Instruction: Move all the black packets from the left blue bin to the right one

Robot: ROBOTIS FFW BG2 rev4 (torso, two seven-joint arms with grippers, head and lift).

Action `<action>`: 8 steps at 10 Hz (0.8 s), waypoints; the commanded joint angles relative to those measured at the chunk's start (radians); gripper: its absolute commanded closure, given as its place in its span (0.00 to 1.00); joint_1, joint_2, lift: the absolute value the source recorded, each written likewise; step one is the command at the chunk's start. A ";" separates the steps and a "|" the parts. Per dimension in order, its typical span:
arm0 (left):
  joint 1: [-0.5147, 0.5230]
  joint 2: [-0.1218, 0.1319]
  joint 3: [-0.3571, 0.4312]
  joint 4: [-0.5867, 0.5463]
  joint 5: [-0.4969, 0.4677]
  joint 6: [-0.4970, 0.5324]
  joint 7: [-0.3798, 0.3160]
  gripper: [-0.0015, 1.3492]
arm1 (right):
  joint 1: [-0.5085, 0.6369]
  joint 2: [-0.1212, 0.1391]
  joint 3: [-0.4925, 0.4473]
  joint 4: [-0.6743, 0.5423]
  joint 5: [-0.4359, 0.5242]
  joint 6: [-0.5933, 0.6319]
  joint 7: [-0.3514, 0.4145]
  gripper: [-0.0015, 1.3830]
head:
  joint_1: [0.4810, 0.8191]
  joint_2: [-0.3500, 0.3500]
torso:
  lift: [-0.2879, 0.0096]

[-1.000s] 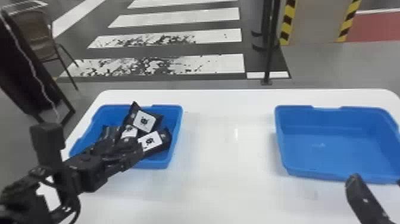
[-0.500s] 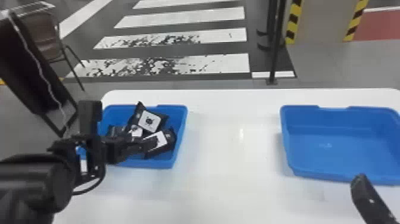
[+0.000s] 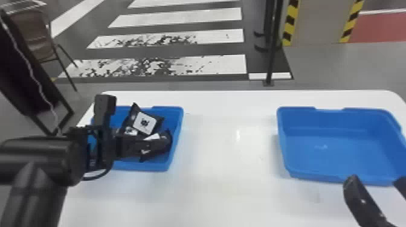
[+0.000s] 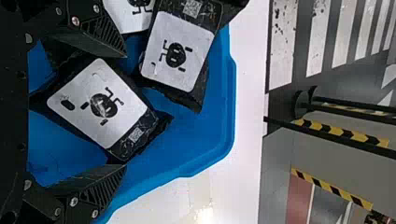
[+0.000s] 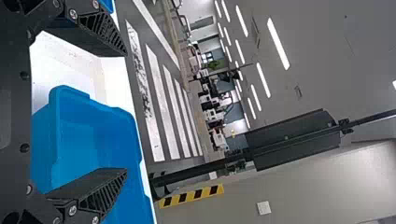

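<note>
Head view: the nearest packet (image 3: 165, 139) in the left bin (image 3: 177, 129), long axis eight to two o'clock, sits between the left gripper (image 4: 126, 111)'s open fingers; the right gripper (image 5: 126, 112), also spread, is near the right bin (image 3: 326, 154)'s six-o'clock side.

The 2 blue bins (image 3: 332, 120) look like smooth plastic. The black packets (image 4: 100, 105) look glossy and creased. The white tabletop (image 3: 226, 169) has a smooth sheen.
</note>
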 commanded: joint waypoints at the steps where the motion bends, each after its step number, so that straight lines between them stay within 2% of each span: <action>1: -0.014 0.009 -0.025 0.013 0.003 0.063 -0.002 0.17 | -0.003 0.000 0.003 0.003 -0.002 0.000 0.000 0.11 | 0.63 0.69 | 0.35; 2: -0.022 0.016 -0.035 0.028 0.005 0.093 -0.008 0.19 | -0.003 0.000 0.005 0.005 -0.006 0.000 0.000 0.11 | 0.63 0.68 | 0.35; 3: -0.041 0.029 -0.065 0.067 0.007 0.112 -0.022 0.28 | -0.003 0.000 0.005 0.005 -0.008 0.000 0.000 0.11 | 0.63 0.68 | 0.35; 4: -0.071 0.040 -0.097 0.101 -0.005 0.122 -0.046 0.46 | -0.003 0.000 0.007 0.008 -0.010 0.000 0.000 0.11 | 0.63 0.68 | 0.35; 6: -0.071 0.039 -0.097 0.104 -0.047 0.102 -0.061 0.87 | -0.006 0.000 0.007 0.008 -0.012 0.000 0.000 0.11 | 0.63 0.66 | 0.35; 8: -0.032 0.034 -0.063 0.047 -0.095 0.097 -0.075 0.90 | -0.006 0.000 0.007 0.008 -0.014 0.000 0.002 0.11 | 0.63 0.68 | 0.35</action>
